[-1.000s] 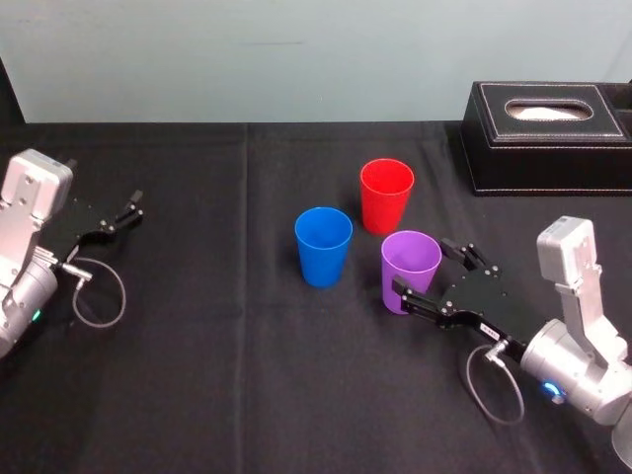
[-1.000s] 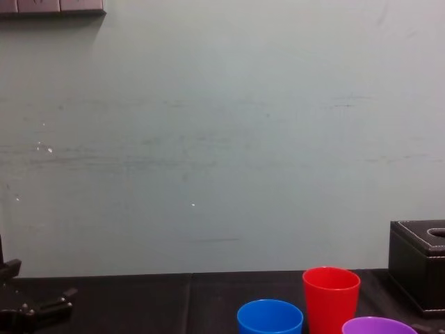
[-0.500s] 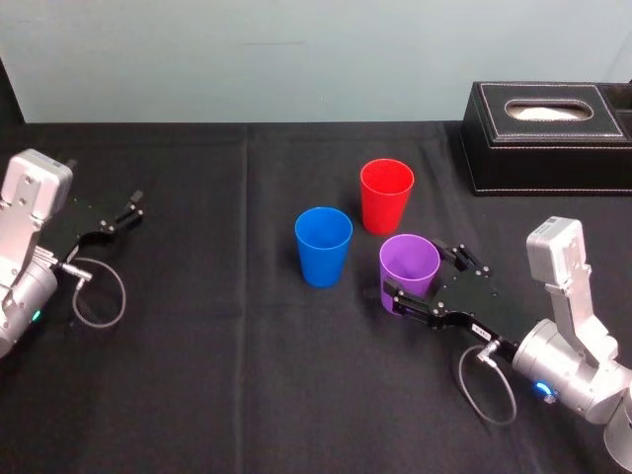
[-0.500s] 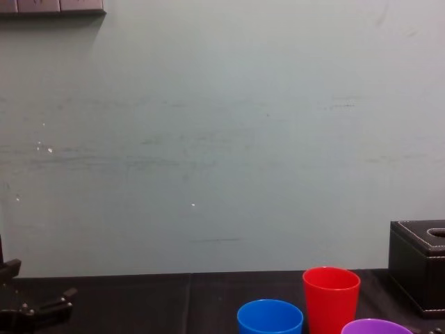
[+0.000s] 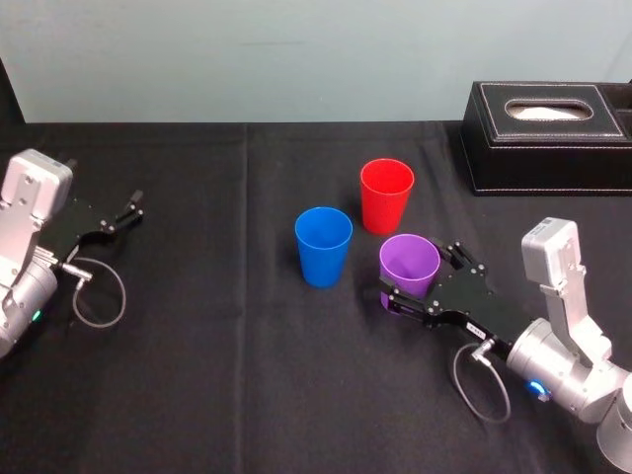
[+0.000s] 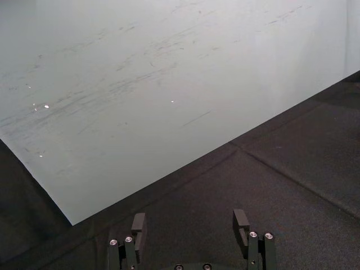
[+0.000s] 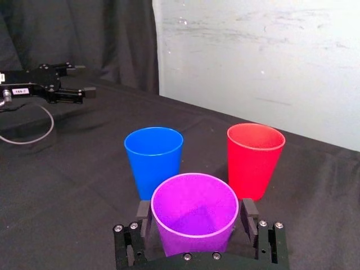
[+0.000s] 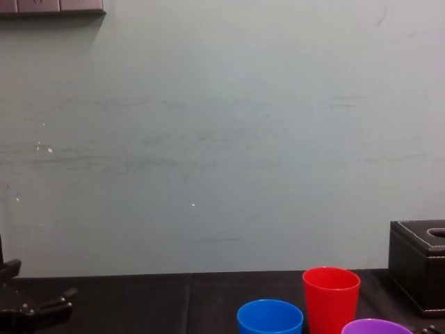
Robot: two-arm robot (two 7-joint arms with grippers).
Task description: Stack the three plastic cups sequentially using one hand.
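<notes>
Three cups stand upright on the desk (image 5: 217,375) in a close triangle. The rear cup (image 5: 386,195) is hindmost. The left cup (image 5: 323,245) stands before it, leftward. The near cup (image 5: 409,265) is foremost, between the fingers of the right gripper (image 5: 420,272). A box (image 5: 546,136) sits at right rear. The left gripper (image 5: 128,209) lies far left, well apart.

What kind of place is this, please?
Probably a robot test bench, not a home: a table under black cloth, a bare pale wall, the right gripper around a purple cup, the left gripper parked at the side.
</notes>
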